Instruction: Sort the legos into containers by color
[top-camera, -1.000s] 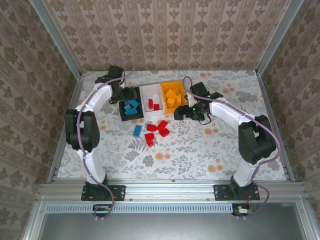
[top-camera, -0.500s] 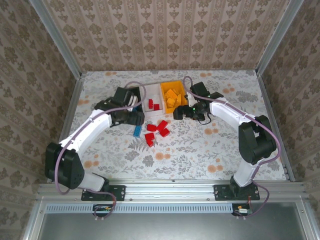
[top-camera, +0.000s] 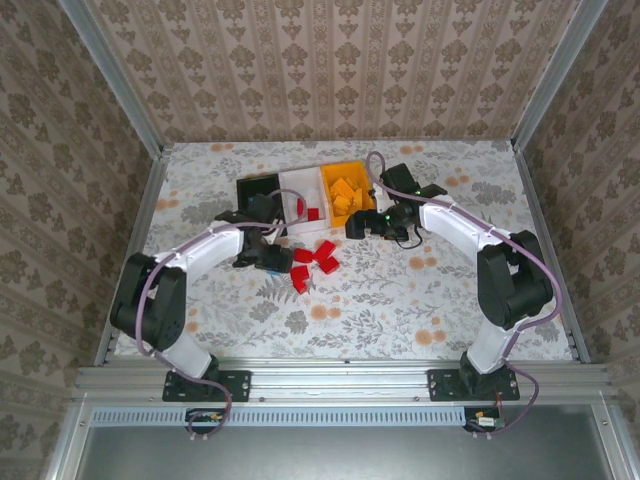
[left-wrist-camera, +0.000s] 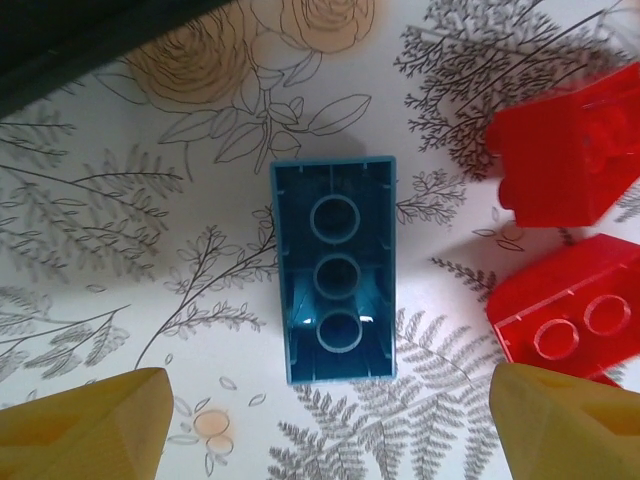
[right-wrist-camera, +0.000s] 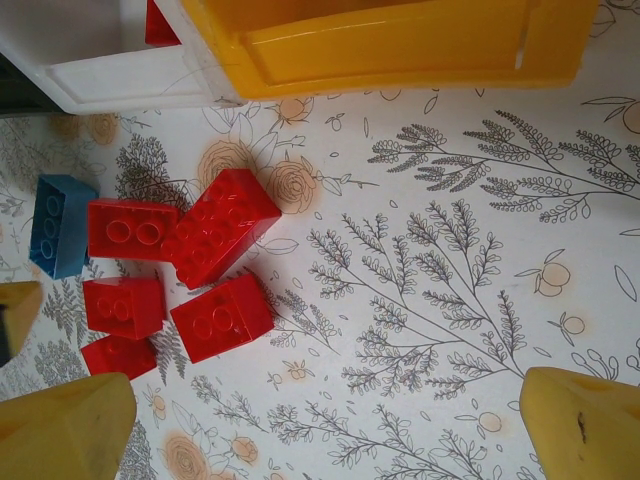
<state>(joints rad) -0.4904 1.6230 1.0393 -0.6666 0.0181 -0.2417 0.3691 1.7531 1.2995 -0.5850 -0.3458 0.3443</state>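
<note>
A blue lego (left-wrist-camera: 335, 270) lies upside down on the floral table. My left gripper (left-wrist-camera: 325, 430) hovers over its near end, open, with one yellow fingertip (left-wrist-camera: 85, 425) on each side and nothing between them. In the top view the left gripper (top-camera: 268, 258) sits just below the black container (top-camera: 247, 186). Several red legos (right-wrist-camera: 215, 225) lie in a cluster right of the blue lego (right-wrist-camera: 60, 225). My right gripper (right-wrist-camera: 320, 430) is open and empty over bare table, in front of the orange container (right-wrist-camera: 400, 40). The white container (top-camera: 290, 180) holds red legos.
Orange legos (top-camera: 345, 190) fill the orange container (top-camera: 352, 168). Two red legos (left-wrist-camera: 565, 150) lie close to the right of the blue one. The white container's corner (right-wrist-camera: 130, 75) is near the red cluster. Open table stretches toward the front and the right.
My left arm has swung from over the black container down and forward to hover over the blue lego. The right gripper has stayed in place and opened a little wider.
</note>
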